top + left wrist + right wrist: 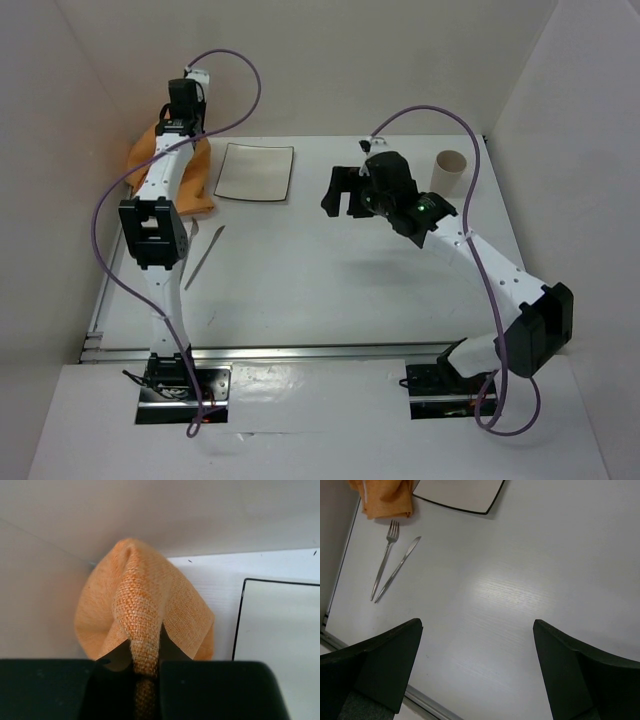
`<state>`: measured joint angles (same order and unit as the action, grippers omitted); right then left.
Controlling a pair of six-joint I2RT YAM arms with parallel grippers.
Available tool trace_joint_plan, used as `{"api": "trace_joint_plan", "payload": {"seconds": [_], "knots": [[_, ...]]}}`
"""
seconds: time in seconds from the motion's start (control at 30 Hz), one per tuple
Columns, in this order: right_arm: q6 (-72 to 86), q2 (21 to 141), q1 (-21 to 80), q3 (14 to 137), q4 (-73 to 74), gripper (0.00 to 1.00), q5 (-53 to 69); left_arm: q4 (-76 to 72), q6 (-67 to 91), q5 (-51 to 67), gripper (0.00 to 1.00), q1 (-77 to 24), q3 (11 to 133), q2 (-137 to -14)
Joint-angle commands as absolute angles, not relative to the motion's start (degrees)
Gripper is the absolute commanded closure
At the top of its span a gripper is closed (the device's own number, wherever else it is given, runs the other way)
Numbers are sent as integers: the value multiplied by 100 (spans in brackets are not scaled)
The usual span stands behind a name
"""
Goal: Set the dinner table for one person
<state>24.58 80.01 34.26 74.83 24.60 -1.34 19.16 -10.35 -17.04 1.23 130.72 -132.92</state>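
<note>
Overhead plus wrist close-ups; common dinner table (pixel 350 280)

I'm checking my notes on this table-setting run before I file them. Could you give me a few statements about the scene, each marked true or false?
1. The left claw pinches a fold of the orange cloth. True.
2. The right claw holds the fork. False: it is open and empty above the bare table, and the fork lies on the table.
3. The cup stands on the plate. False: the plate is bare, and the cup stands apart, near the table's far right corner.
4. The knife lies beside the fork, on the table and not on the plate. True.
</note>
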Motion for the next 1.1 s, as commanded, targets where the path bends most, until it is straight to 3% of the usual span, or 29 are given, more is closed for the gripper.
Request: {"api": "trace_joint_plan", "payload": {"seconds": [0.0, 0.27, 0.47, 0.6, 0.8, 0.93, 1.07], "knots": [[2618, 7621, 3419, 7269, 2338, 0, -185, 977, -1432, -1872, 100, -140, 13087, -11964], [3040, 6216, 3419, 6521, 2793, 0, -693, 1757, -1556, -1117, 100, -1885, 13211, -10452], [3041, 5916, 3419, 7241, 3839, 0, -1651, 3162, -1442, -966, 100, -3565, 13463, -9809], [3173, 5644, 3419, 7321, 4087, 0, -2004, 3655, -1108, -967, 100, -4042, 13684, -9449], [3173, 5362, 3419, 7321, 4280, 0, -2065, 3885, -1045, -1423, 100, -4043, 13563, -9176], [2919, 5309, 3419, 7234, 4263, 0, -1829, 4270, -871, -1485, 100, -3991, 12275, -9009], [2804, 5493, 3419, 6768, 4087, 0, -1513, 4579, -326, -679, 100, -3385, 10586, -9087]]}}
